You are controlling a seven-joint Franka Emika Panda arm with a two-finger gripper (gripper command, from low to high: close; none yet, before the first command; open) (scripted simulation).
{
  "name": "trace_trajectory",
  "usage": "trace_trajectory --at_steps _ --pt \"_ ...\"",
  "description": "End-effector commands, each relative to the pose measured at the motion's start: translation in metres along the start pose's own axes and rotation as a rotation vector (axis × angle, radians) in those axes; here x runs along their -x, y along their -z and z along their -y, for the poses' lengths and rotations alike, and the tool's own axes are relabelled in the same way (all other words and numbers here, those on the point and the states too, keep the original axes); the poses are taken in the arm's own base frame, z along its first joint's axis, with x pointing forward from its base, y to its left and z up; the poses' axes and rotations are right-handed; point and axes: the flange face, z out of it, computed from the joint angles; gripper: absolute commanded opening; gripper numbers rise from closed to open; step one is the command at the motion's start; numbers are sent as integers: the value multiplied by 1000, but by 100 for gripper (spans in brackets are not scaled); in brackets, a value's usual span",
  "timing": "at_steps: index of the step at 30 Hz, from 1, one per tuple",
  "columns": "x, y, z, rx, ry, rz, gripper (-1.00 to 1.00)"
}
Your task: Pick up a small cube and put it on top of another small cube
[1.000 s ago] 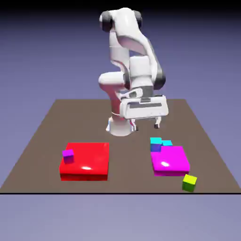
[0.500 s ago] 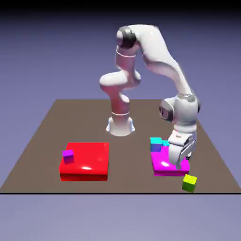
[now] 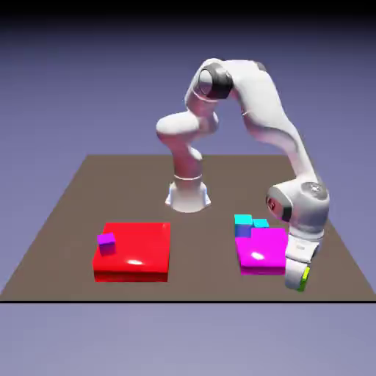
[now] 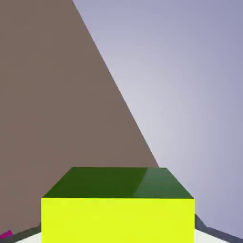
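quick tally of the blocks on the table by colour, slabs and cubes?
Red slab: 1
Magenta slab: 1
Purple cube, on the red slab: 1
Cyan cubes, at the magenta slab's far edge: 2
Lime cube, between the tips of the gripper: 1
Total: 6

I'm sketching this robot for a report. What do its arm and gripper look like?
The arm is glossy white, made of rounded, tube-like segments with dark grey rings and caps at the joints, on a flared white base. No cables or markings show. The gripper sits under a blocky white hand; in the hand view only small grey slivers of its fingers show.
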Motion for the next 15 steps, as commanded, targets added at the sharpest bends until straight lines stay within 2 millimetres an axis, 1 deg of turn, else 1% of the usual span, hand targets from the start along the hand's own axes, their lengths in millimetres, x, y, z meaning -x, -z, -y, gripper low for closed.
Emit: trace_trajectory --at_steps 1,5,8,12,15 --pt "7 9 -2 3 22 -1 -100" --pt "40 42 -10 9 111 -3 -100" --pt "67 63 -17 12 178 -4 -100" --pt "106 85 -26 14 268 -5 -100" --pt "136 98 -33 14 336 -5 -100"
